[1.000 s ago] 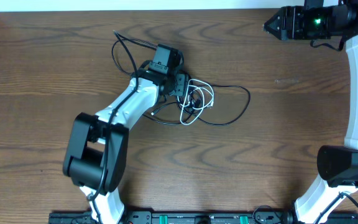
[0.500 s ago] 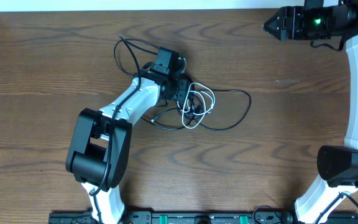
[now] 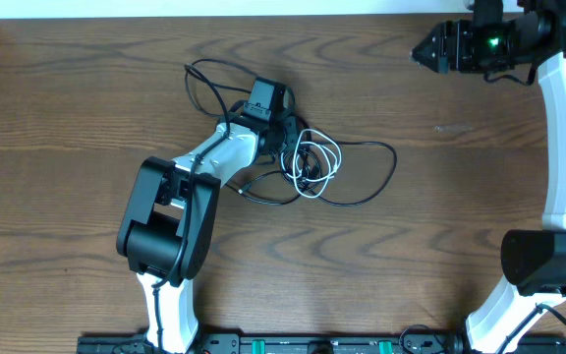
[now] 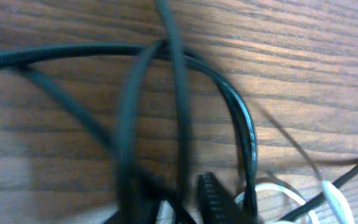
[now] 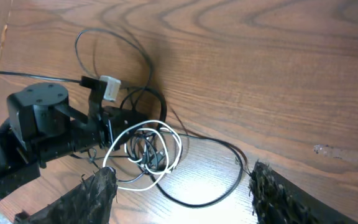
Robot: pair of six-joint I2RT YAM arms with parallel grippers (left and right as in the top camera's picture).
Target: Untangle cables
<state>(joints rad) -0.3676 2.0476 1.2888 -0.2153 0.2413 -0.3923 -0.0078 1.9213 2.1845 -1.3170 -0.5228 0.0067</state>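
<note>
The white cable (image 3: pixel 314 160) lies bunched in small overlapping coils close to the middle of the table (image 3: pixel 86 118). The black cable (image 3: pixel 381 175) threads through those coils. One wide black loop swings out from the knot toward 3 o'clock and curls back under it. A second black loop rises toward 10 o'clock, past the left arm's wrist, and a short black tail trails off toward 8 o'clock.

The left gripper (image 3: pixel 289 138) is down at the 10 o'clock edge of the knot, right against the coils. Its wrist view is filled with blurred black strands crossing over the wood, with a sliver of white at the lower right. I cannot tell whether its fingers are clamped on a strand or merely beside one.

The right gripper (image 3: pixel 421 51) hangs well apart at about 1 o'clock from the knot, above the table's far edge. Its fingers are spread wide and carry nothing.

The step in hand looks like the first purchase on the tangle: the left arm is working for a hold, and the two cords are not yet separated. The next move probably calls for the left arm to pin or lift one cord. The right arm would then come down toward 7 o'clock, take the free black loop and draw it out toward 3 o'clock. It should go slowly, since a hard pull could cinch the white coils tighter.
</note>
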